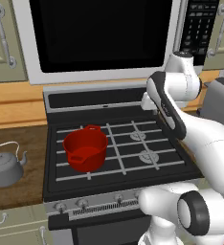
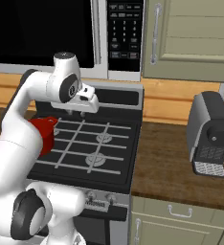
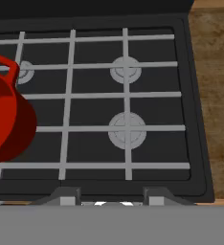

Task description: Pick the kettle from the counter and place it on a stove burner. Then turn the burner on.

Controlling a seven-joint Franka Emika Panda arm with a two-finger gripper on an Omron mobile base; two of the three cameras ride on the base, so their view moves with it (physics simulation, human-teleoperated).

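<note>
The kettle (image 1: 6, 166) stands upright on the counter (image 1: 19, 139), left of the cooktop (image 1: 115, 146) and apart from it. A red pot (image 1: 85, 148) sits on the front left grate. The gripper (image 3: 113, 194) hangs above the stove, over the right-hand burners (image 3: 127, 129); its fingers stand partly open and hold nothing.
</note>
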